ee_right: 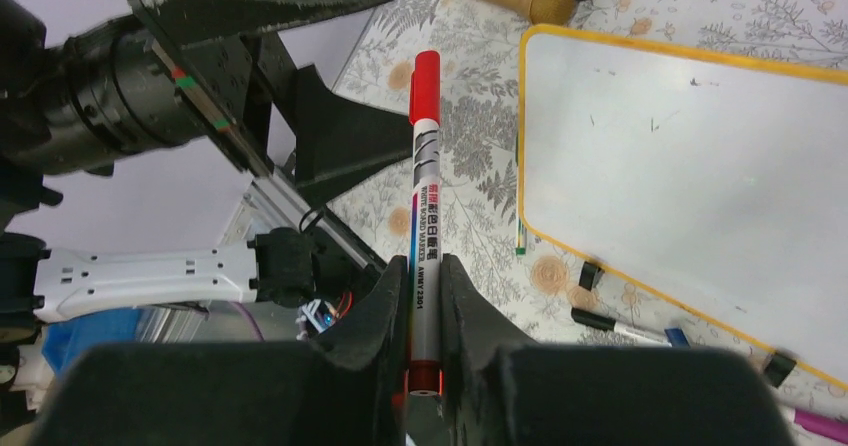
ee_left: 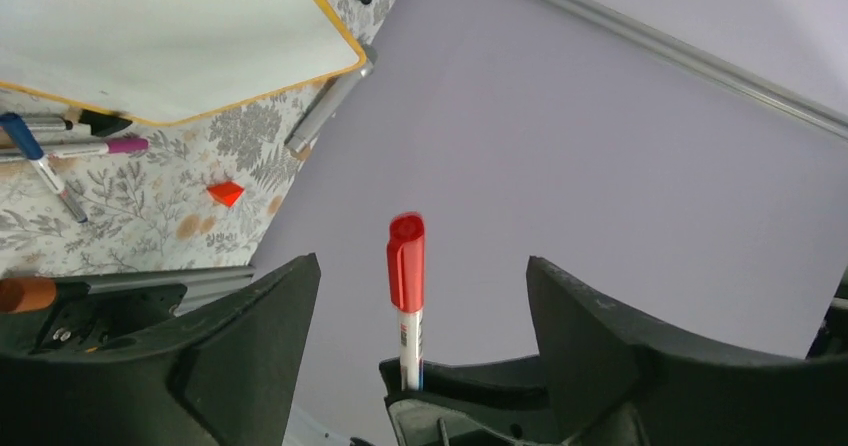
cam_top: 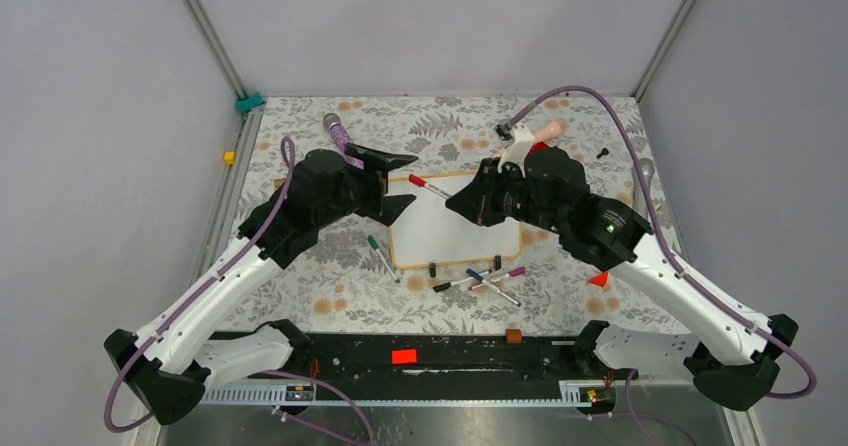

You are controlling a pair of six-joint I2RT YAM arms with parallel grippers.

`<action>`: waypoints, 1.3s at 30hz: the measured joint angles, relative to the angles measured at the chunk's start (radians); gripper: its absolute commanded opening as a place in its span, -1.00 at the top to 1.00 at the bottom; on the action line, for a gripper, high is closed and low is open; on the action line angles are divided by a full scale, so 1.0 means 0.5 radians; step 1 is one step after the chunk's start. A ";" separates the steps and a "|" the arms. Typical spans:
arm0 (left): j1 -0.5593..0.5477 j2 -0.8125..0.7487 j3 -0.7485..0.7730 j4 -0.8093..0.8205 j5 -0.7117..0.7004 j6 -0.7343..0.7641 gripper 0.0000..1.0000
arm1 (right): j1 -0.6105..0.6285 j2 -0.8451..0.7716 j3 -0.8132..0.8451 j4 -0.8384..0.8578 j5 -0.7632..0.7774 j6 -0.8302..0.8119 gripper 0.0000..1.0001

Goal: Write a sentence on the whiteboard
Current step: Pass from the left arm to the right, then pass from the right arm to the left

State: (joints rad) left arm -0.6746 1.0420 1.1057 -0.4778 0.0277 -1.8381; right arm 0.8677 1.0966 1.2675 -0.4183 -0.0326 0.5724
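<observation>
Right gripper [ee_right: 424, 291] clenched on red marker [ee_right: 423, 166], centre frame; left gripper [ee_left: 420, 276] released.
Whiteboard [ee_right: 690, 166] blank (marker capped): uncapping probably comes next.

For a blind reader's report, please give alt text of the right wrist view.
The right hand is shut on a red-capped marker that points away from the camera. To its right lies the whiteboard, with no lettering.

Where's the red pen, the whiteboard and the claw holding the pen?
red pen [ee_right: 423, 181], right wrist view, on its printed barrel.
whiteboard [ee_right: 690, 186], right wrist view, on its bare white face.
right gripper [ee_right: 424, 276], right wrist view, between the fingertips pinching the pen.
</observation>
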 measured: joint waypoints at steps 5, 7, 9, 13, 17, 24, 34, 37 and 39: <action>0.121 -0.074 0.034 -0.233 0.042 0.228 -0.61 | -0.032 -0.099 0.011 -0.160 -0.143 0.000 1.00; 0.180 -0.077 0.076 -0.335 0.069 0.370 -0.66 | -0.079 -0.140 0.011 -0.207 -0.238 0.013 1.00; 0.233 -0.095 0.105 -0.411 0.098 0.558 -0.74 | -0.166 -0.180 0.005 -0.247 -0.367 0.044 1.00; 0.256 -0.214 0.112 -0.494 0.103 0.927 -0.96 | -0.291 -0.240 -0.034 -0.285 -0.565 0.104 1.00; 0.257 -0.392 0.114 -0.507 0.087 1.363 -0.98 | -0.341 -0.242 -0.018 -0.405 -0.715 0.098 1.00; 0.257 -0.641 0.015 -0.394 -0.043 2.013 -0.98 | -0.388 -0.117 0.246 -0.747 -0.836 -0.008 1.00; 0.264 -0.901 -0.289 -0.137 -0.091 2.598 -0.98 | -0.394 -0.117 0.291 -0.942 -0.803 -0.050 1.00; 0.239 -0.707 -0.199 -0.113 0.079 2.852 -0.98 | -0.395 -0.115 0.291 -0.992 -0.789 -0.050 1.00; 0.204 -0.616 -0.185 -0.087 0.175 3.015 -0.98 | -0.395 -0.114 0.299 -1.022 -0.782 -0.050 1.00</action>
State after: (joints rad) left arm -0.5724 0.7341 1.0134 -0.5213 0.1154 -0.3305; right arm 0.6701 1.0393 1.4170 -0.9291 -0.4236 0.5476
